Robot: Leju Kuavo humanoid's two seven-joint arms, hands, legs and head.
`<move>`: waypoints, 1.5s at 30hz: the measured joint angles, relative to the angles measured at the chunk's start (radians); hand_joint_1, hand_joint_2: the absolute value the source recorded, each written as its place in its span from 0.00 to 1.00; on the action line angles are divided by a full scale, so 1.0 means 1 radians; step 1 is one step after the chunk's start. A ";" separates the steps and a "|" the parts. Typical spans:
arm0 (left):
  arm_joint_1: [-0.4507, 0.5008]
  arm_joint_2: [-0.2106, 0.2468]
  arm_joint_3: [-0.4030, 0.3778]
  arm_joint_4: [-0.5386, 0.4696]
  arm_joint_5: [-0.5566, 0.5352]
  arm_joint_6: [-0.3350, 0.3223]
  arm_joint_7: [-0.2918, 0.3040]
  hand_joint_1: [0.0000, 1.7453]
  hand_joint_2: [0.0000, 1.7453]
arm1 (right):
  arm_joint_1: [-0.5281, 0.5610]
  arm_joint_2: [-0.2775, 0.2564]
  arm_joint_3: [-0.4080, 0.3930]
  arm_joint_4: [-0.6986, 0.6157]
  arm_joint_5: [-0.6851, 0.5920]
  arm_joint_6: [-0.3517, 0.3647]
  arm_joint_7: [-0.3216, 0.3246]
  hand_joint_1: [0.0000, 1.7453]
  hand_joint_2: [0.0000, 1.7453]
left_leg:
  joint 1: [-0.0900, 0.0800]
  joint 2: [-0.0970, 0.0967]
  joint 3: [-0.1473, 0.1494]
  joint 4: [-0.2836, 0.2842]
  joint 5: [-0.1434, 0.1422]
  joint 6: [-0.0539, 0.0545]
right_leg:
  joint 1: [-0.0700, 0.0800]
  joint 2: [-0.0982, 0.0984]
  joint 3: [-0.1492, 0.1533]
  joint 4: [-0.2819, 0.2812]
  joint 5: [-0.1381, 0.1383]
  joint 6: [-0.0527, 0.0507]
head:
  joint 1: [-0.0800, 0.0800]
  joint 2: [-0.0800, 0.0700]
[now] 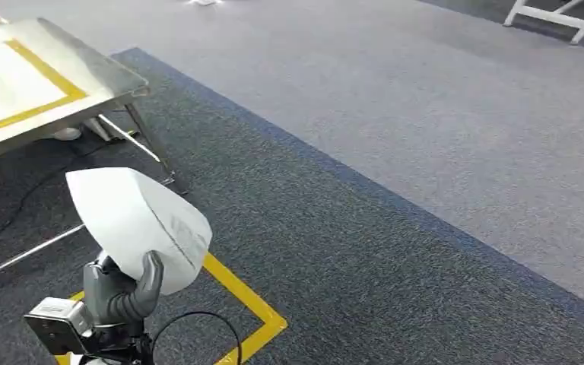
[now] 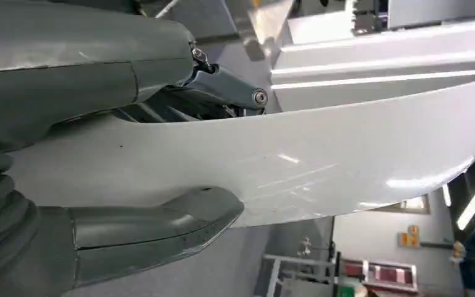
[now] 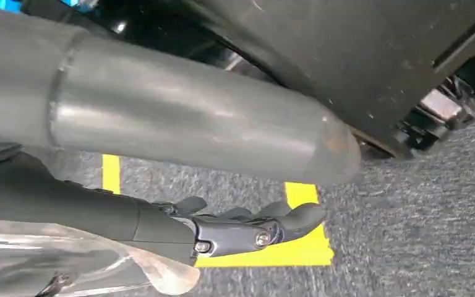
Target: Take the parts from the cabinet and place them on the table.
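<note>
One curved white plastic shell part (image 1: 141, 224) is held up in the robot's left hand (image 1: 125, 293), low on the left of the head view, above the dark grey carpet (image 1: 334, 251). The thick grey thumb wraps over the part's lower edge, and in the left wrist view the same white part (image 2: 297, 167) runs as a long smooth band across the picture, pinched between the grey thumb below it and the darker fingers (image 2: 229, 90) above it, so that left hand (image 2: 161, 154) is clamped on the part. One steel-topped bench (image 1: 84, 65) stands at the upper left, well apart from the held part, with yellow tape lines marking a rectangle on its pale top and thin metal legs under it. One yellow tape outline (image 1: 247, 304) lies on the dark carpet just beside and below the left hand. A lighter grey carpet (image 1: 426, 99) fills the far half of the floor, and one white frame (image 1: 559, 15) stands at the top right edge. The right hand (image 3: 247, 226) hangs over the dark carpet and a yellow tape corner (image 3: 297, 247), its dark fingers loosely curled and slightly parted, with nothing in them.
</note>
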 joint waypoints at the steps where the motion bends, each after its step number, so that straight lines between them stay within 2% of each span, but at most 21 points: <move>1: 0.003 0.000 0.000 0.000 0.000 0.000 0.000 1.00 1.00 | -0.002 0.000 0.000 0.000 0.000 0.000 0.000 0.00 0.00 | -0.001 -0.012 -0.002 0.001 -0.001 0.004 | -0.001 -0.013 0.005 -0.004 0.000 0.003 | 0.000 0.000; 3: 0.004 0.000 0.002 -0.001 -0.001 0.002 0.000 1.00 1.00 | -0.006 0.000 0.000 -0.001 0.003 0.001 0.001 0.00 0.00 | 0.010 -0.038 0.005 -0.013 0.007 0.017 | -0.006 0.000 0.003 0.001 -0.016 0.016 | 0.000 0.000; 5: -0.001 -0.001 0.001 -0.001 -0.002 0.002 -0.001 1.00 1.00 | -0.006 0.000 0.000 -0.001 0.004 0.000 0.000 0.00 0.00 | 0.014 -0.062 0.003 -0.013 0.007 0.025 | -0.007 0.101 -0.051 0.113 -0.072 0.021 | 0.010 0.000; 8: 0.000 -0.002 0.001 -0.001 -0.003 0.001 -0.001 1.00 1.00 | -0.001 0.000 0.000 0.000 0.006 -0.001 0.000 0.00 0.00 | 0.013 -0.102 0.005 -0.013 0.006 0.028 | -0.006 0.119 -0.170 0.318 -0.134 0.024 | 0.011 0.000; 10: 0.000 -0.002 0.001 -0.001 -0.003 0.000 -0.001 1.00 1.00 | 0.003 0.000 0.000 -0.001 0.006 -0.002 0.000 0.00 0.00 | 0.014 -0.135 0.008 -0.012 0.006 0.027 | -0.007 0.122 -0.159 0.251 -0.058 0.022 | 0.011 0.000; 12: 0.000 -0.002 0.002 -0.001 -0.003 0.001 -0.001 1.00 1.00 | 0.001 -0.001 0.000 -0.001 0.006 -0.002 0.000 0.00 0.00 | 0.016 -0.163 0.013 -0.011 0.003 0.023 | -0.011 0.162 -0.086 0.067 0.048 0.018 | 0.010 0.000; 13: 0.000 -0.002 0.002 -0.001 -0.003 0.002 -0.001 1.00 1.00 | 0.002 -0.001 0.000 0.000 0.006 -0.002 0.001 0.00 0.00 | 0.014 -0.172 0.011 -0.009 0.002 0.019 | -0.017 0.225 -0.069 0.029 0.041 0.016 | 0.010 0.000; 14: -0.001 -0.002 0.002 -0.001 -0.004 0.002 -0.001 1.00 1.00 | 0.002 -0.001 0.000 0.000 0.006 -0.002 0.000 0.00 0.00 | 0.012 -0.185 0.004 -0.002 0.001 0.013 | -0.021 0.229 -0.055 0.006 0.037 0.013 | 0.008 0.000; 18: 0.006 -0.001 0.003 -0.001 -0.013 0.009 -0.001 1.00 1.00 | 0.001 0.000 0.000 0.000 0.006 0.002 0.004 0.00 0.00 | 0.022 -0.210 -0.005 -0.003 0.005 -0.011 | -0.020 0.178 -0.046 0.000 0.045 -0.010 | 0.009 0.000; 20: 0.003 -0.001 0.003 -0.003 -0.016 0.008 -0.001 1.00 1.00 | 0.000 0.000 0.000 0.000 0.006 0.005 0.003 0.00 0.00 | 0.016 -0.112 -0.042 0.081 -0.049 -0.024 | -0.016 0.150 -0.040 -0.003 0.042 -0.022 | -0.002 0.000; 23: 0.003 0.000 0.003 -0.003 -0.018 0.009 0.000 1.00 1.00 | 0.006 -0.001 0.000 0.000 0.006 0.009 0.006 0.00 0.00 | 0.024 -0.087 -0.143 0.299 -0.136 -0.034 | -0.012 0.095 -0.036 -0.002 0.035 -0.027 | -0.001 0.000; 26: 0.004 0.001 0.003 -0.003 -0.026 0.016 0.002 1.00 1.00 | 0.003 -0.001 0.000 0.000 0.007 0.011 0.007 0.00 0.00 | 0.027 -0.076 -0.081 0.177 -0.041 -0.033 | -0.012 0.055 -0.024 -0.002 0.027 -0.023 | -0.002 0.000; 27: 0.004 0.001 0.003 -0.003 -0.027 0.019 0.002 1.00 1.00 | 0.002 -0.001 0.000 0.000 0.007 0.013 0.008 0.00 0.00 | 0.026 -0.056 -0.030 0.079 0.004 -0.029 | -0.012 0.043 -0.016 -0.002 0.022 -0.021 | -0.002 0.000; 29: 0.001 0.001 0.003 -0.003 -0.029 0.021 0.004 1.00 1.00 | 0.003 0.000 0.000 0.000 0.007 0.014 0.009 0.00 0.00 | 0.006 0.015 0.011 -0.008 0.000 -0.014 | -0.002 0.024 -0.012 0.002 0.010 -0.006 | -0.003 0.000; 33: 0.005 0.001 0.005 -0.003 -0.032 0.023 0.005 1.00 1.00 | -0.006 0.000 0.000 0.000 0.009 0.014 0.013 0.00 0.00 | 0.010 -0.033 0.007 -0.013 0.005 0.009 | -0.002 -0.018 0.008 -0.009 0.002 0.016 | -0.002 0.000; 36: 0.002 -0.001 0.004 -0.003 -0.035 0.021 0.005 1.00 1.00 | -0.006 0.000 0.000 0.000 0.010 0.016 0.013 0.00 0.00 | 0.020 -0.064 0.007 -0.018 0.009 0.022 | -0.008 0.108 -0.065 0.132 -0.081 0.024 | 0.013 0.000; 39: 0.003 0.000 0.004 -0.003 -0.035 0.020 0.005 1.00 1.00 | 0.001 0.000 0.000 0.000 0.014 0.018 0.013 0.00 0.00 | 0.019 -0.106 0.009 -0.017 0.009 0.025 | -0.007 0.119 -0.173 0.315 -0.121 0.026 | 0.012 0.000; 42: 0.003 0.000 0.004 -0.003 -0.035 0.020 0.005 1.00 1.00 | 0.003 -0.001 0.000 0.000 0.021 0.018 0.013 0.00 0.00 | 0.021 -0.152 0.013 -0.014 0.007 0.022 | -0.009 0.135 -0.110 0.127 0.018 0.021 | 0.013 0.000; 43: 0.003 0.000 0.004 -0.003 -0.036 0.020 0.005 1.00 1.00 | 0.002 -0.001 0.000 0.000 0.021 0.018 0.013 0.00 0.00 | 0.022 -0.164 0.013 -0.012 0.005 0.018 | -0.013 0.169 -0.074 0.037 0.057 0.019 | 0.013 0.000; 44: 0.002 0.000 0.004 -0.003 -0.036 0.020 0.005 1.00 1.00 | 0.002 -0.001 0.000 0.001 0.021 0.018 0.013 0.00 0.00 | 0.016 -0.175 0.006 -0.005 0.002 0.011 | -0.019 0.231 -0.064 0.011 0.039 0.016 | 0.012 0.000; 45: 0.001 0.000 0.003 -0.003 -0.037 0.020 0.006 1.00 1.00 | 0.001 -0.001 0.000 0.001 0.021 0.018 0.013 0.00 0.00 | 0.019 -0.188 0.001 -0.004 0.005 0.006 | -0.019 0.221 -0.053 0.011 0.040 0.013 | 0.011 0.000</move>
